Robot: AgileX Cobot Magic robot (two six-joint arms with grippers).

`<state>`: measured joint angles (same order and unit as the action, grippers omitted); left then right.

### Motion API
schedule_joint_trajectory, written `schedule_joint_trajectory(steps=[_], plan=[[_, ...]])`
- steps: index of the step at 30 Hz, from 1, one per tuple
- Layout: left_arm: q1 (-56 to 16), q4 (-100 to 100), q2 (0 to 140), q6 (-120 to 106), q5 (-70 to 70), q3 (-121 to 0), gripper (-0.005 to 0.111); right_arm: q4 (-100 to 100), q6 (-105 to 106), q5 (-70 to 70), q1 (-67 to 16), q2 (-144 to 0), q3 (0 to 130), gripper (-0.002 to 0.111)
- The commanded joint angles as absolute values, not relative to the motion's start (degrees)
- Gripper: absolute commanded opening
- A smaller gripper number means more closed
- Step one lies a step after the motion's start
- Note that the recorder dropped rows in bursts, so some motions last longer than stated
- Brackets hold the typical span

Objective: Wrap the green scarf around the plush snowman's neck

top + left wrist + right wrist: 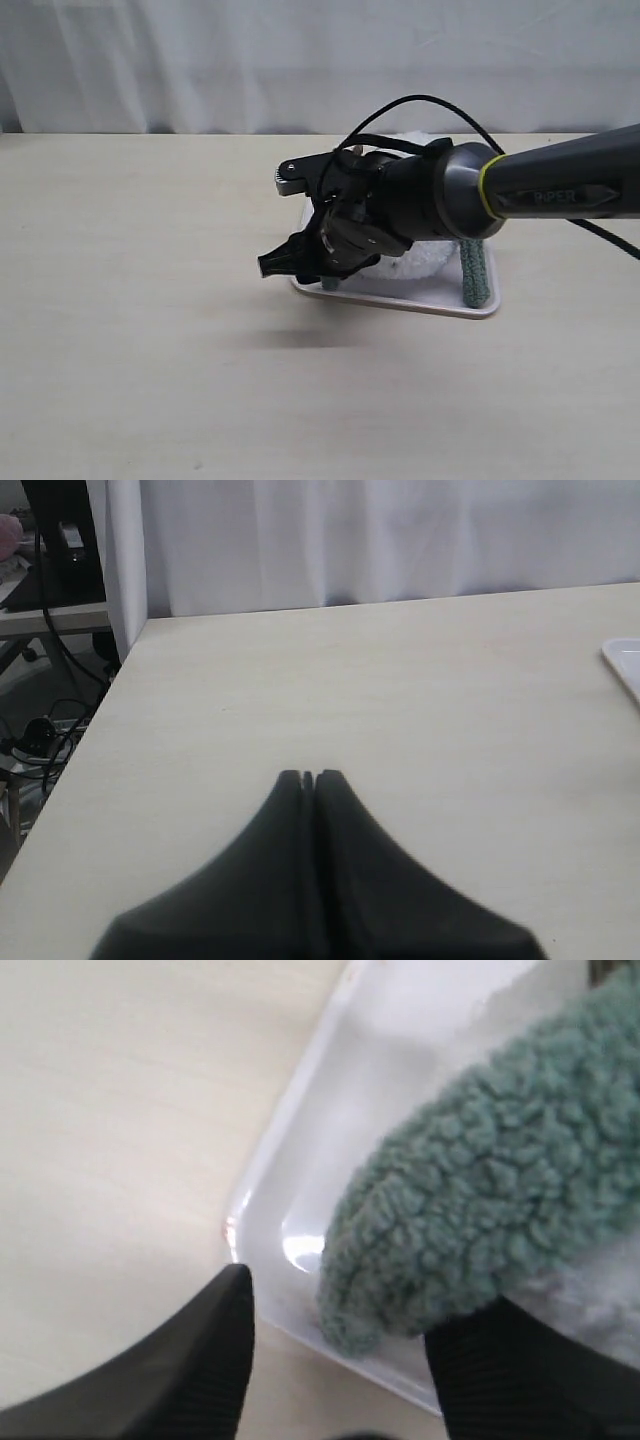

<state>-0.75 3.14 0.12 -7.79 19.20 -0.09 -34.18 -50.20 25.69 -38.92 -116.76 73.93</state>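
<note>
Fingers (205, 1360) of the right gripper (370, 1295) stood spread, straddling the free end of the green scarf (470, 1200) at the corner of the tray (290, 1160), with nothing pinched yet. A good grasp would probably have meant closing on the knit alone, clear of the tray lip and deep enough that the floppy end could not slip out. The left gripper (308, 780) was pressed shut on nothing over the table (350, 680), well apart from the tray. The right arm covered most of the plush snowman (420, 265). Its neck, its face and the scarf's run behind it could not be made out.
</note>
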Motion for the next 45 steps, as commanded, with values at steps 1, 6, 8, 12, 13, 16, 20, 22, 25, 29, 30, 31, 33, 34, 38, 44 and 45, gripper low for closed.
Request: schedule_joint_trajectory(steps=[1, 6, 8, 12, 13, 16, 20, 22, 25, 29, 30, 31, 33, 34, 38, 44, 45], plan=[[-1.16, 3.10, 0.00, -7.69, 18.51, 0.00, 0.000, -38.04, -55.08, 21.32, -38.69, -118.01, 73.50, 0.044], [-1.16, 3.10, 0.00, -7.69, 18.51, 0.00, 0.000, -44.58, -65.94, 23.64, -38.69, -119.28, 73.60, 0.045], [-1.16, 3.10, 0.00, -7.69, 18.51, 0.00, 0.000, -46.02, -66.92, 23.65, -38.69, -119.50, 73.60, 0.045], [-1.16, 3.10, 0.00, -7.69, 18.51, 0.00, 0.000, -47.41, -68.09, 19.89, -38.69, -119.50, 73.60, 0.045], [-1.16, 3.10, 0.00, -7.69, 18.51, 0.00, 0.000, -47.41, -68.18, 18.25, -38.69, -119.61, 73.60, 0.045], [-1.16, 3.10, 0.00, -7.69, 18.51, 0.00, 0.000, -49.11, -69.15, 15.42, -38.56, -120.71, 73.99, 0.045], [-1.16, 3.10, 0.00, -7.69, 18.51, 0.00, 0.000, -48.75, -71.55, 17.44, -37.62, -122.46, 73.99, 0.045], [-1.16, 3.10, 0.00, -7.69, 18.51, 0.00, 0.000, -48.63, -71.64, 18.67, -37.12, -122.60, 73.99, 0.045], [-1.16, 3.10, 0.00, -7.69, 18.51, 0.00, 0.000, -48.84, -69.72, 18.16, -36.80, -122.60, 73.99, 0.044], [-1.16, 3.10, 0.00, -7.69, 18.51, 0.00, 0.000, -48.28, -66.81, 18.23, -36.80, -122.49, 73.99, 0.029], [-1.16, 3.10, 0.00, -7.69, 18.51, 0.00, 0.000, -47.30, -65.82, 18.23, -36.80, -122.41, 73.99, 0.021], [-1.16, 3.10, 0.00, -7.69, 18.51, 0.00, 0.000, -45.72, -64.53, 18.12, -36.80, -122.36, 73.99, 0.015], [-1.16, 3.10, 0.00, -7.69, 18.51, 0.00, 0.000, -42.73, -60.03, 18.39, -36.80, -121.66, 73.99, 0.004], [-1.16, 3.10, 0.00, -7.69, 18.51, 0.00, 0.000, -42.02, -58.40, 18.38, -36.80, -121.14, 73.99, 0.004], [-1.16, 3.10, 0.00, -7.69, 18.51, 0.00, 0.000, -34.90, -52.71, 19.34, -36.80, -119.57, 73.99, 0.004], [-1.16, 3.10, 0.00, -7.69, 18.51, 0.00, 0.000, -24.81, -38.71, 30.14, -36.80, -115.94, 73.99, 0.004], [-1.16, 3.10, 0.00, -7.69, 18.51, 0.00, 0.000, -24.66, -37.97, 32.60, -36.80, -115.34, 73.99, 0.004]])
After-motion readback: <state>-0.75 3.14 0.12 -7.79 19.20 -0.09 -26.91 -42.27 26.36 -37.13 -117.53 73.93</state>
